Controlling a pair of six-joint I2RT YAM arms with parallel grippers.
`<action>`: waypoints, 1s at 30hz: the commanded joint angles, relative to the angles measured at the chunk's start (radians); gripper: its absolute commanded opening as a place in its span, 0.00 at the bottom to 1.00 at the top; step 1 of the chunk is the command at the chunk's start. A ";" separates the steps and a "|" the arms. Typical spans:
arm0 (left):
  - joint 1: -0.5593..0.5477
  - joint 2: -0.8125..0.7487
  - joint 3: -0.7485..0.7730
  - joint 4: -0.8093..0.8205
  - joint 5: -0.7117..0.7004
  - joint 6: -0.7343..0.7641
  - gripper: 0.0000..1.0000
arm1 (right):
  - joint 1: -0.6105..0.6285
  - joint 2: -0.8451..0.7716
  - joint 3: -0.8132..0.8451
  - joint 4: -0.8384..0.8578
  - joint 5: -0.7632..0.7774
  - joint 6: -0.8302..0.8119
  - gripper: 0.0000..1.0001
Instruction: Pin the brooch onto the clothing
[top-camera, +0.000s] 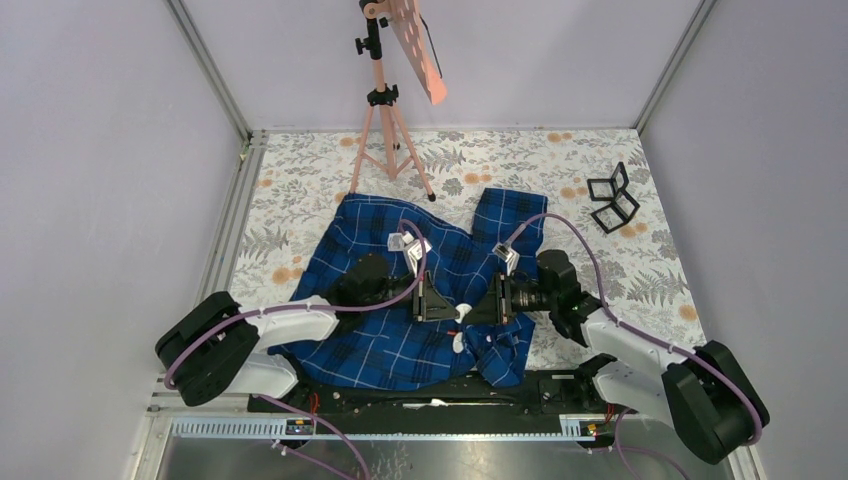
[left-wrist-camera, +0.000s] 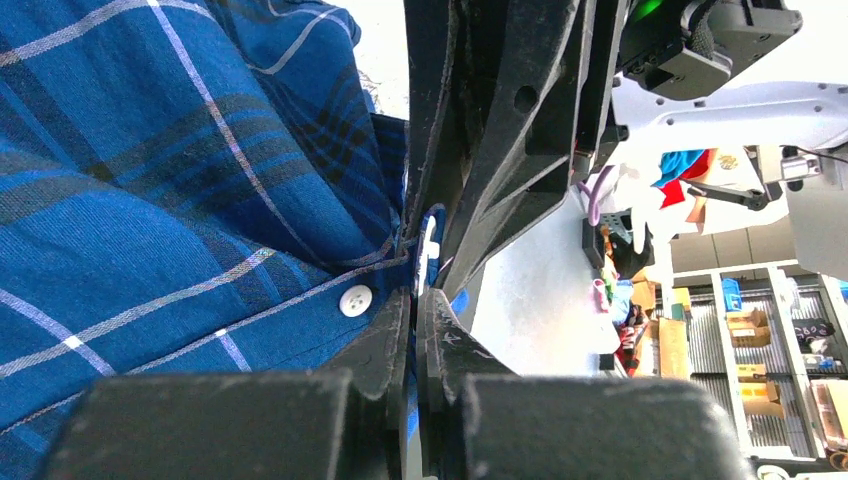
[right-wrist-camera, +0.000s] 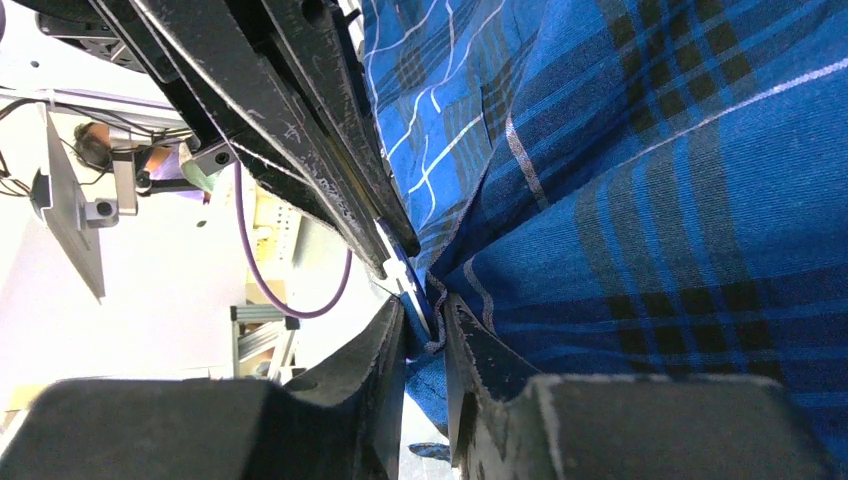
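The dark-blue plaid shirt (top-camera: 380, 340) lies spread on the floral table. My two grippers meet tip to tip over its front edge. The left gripper (top-camera: 447, 305) is shut on a thin white-and-blue piece, the brooch (top-camera: 463, 312). In the left wrist view the jaws (left-wrist-camera: 418, 300) are almost closed, with the brooch (left-wrist-camera: 428, 245) standing just past them next to a white button (left-wrist-camera: 355, 300). The right gripper (top-camera: 482, 303) is shut on the shirt's hem (right-wrist-camera: 440, 300), and the brooch (right-wrist-camera: 408, 288) lies against that hem. Shirt cloth fills about half of each wrist view (left-wrist-camera: 150, 200) (right-wrist-camera: 650, 200).
A pink tripod stand (top-camera: 385, 110) with a tilted board stands at the back, just beyond the shirt. Small black frames (top-camera: 612, 198) lie at the back right. A second white bit (top-camera: 458, 342) sits on the shirt below the grippers. The floral cloth (top-camera: 300, 170) covers the table.
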 joint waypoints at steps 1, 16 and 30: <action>-0.029 -0.003 0.079 0.064 0.112 0.030 0.00 | -0.004 0.062 0.048 0.041 0.040 0.004 0.17; -0.057 -0.006 0.096 0.036 0.143 0.076 0.00 | -0.004 0.209 0.057 0.151 0.070 0.120 0.15; -0.058 -0.025 0.085 0.021 0.133 0.087 0.00 | -0.004 0.276 0.025 0.255 0.145 0.210 0.15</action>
